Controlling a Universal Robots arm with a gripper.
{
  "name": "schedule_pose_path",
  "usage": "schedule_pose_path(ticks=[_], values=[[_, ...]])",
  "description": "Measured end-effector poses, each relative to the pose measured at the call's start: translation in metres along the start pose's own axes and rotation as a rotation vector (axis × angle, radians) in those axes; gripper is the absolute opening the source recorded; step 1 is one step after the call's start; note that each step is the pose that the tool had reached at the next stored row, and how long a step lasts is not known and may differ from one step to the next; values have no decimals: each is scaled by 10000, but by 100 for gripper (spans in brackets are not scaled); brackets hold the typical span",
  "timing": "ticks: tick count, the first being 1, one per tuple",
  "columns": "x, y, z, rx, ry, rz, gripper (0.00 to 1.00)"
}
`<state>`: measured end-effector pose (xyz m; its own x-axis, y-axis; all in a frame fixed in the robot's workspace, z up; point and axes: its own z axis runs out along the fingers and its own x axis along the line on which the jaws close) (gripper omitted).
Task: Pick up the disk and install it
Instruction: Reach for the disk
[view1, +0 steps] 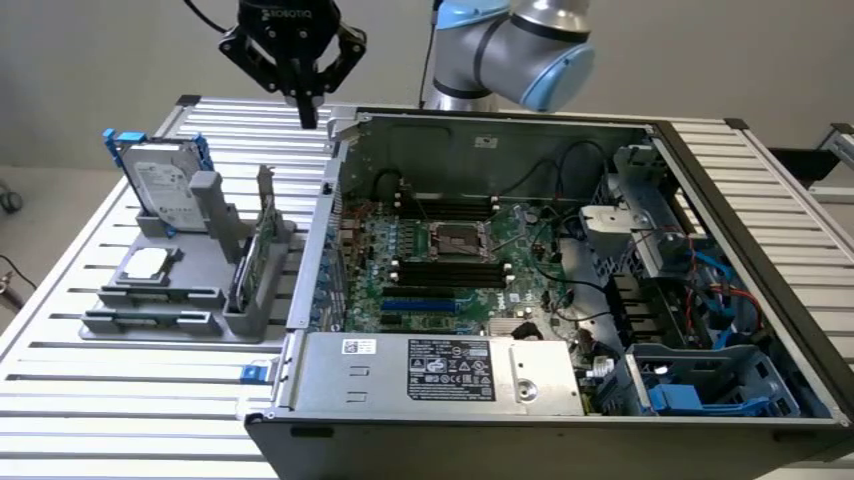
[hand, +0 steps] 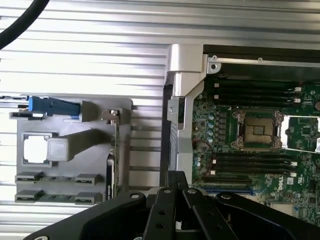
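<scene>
Plainly nothing is done yet: jaws pressed together and empty, the gripper (view1: 310, 112) hangs high over the table's far edge, well apart from the disk (view1: 163, 185), upright in its holder (view1: 147, 325) at the exterior view's left, outside the case (view1: 534, 440)

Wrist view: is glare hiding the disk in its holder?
Wrist view: the disk, edge-on, shows its blue rail plainly; glare whitens the chip and the table slats. Exterior view: the disk's label is evenly lit, no glare.
</scene>
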<state>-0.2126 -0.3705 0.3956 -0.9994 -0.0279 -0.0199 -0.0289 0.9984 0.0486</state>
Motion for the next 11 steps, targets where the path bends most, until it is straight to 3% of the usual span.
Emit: schedule_pose_path(ticks=[7,11], values=[[315,128,70,13,-1,0,11],[494,190,101,64,1,-2,11]])
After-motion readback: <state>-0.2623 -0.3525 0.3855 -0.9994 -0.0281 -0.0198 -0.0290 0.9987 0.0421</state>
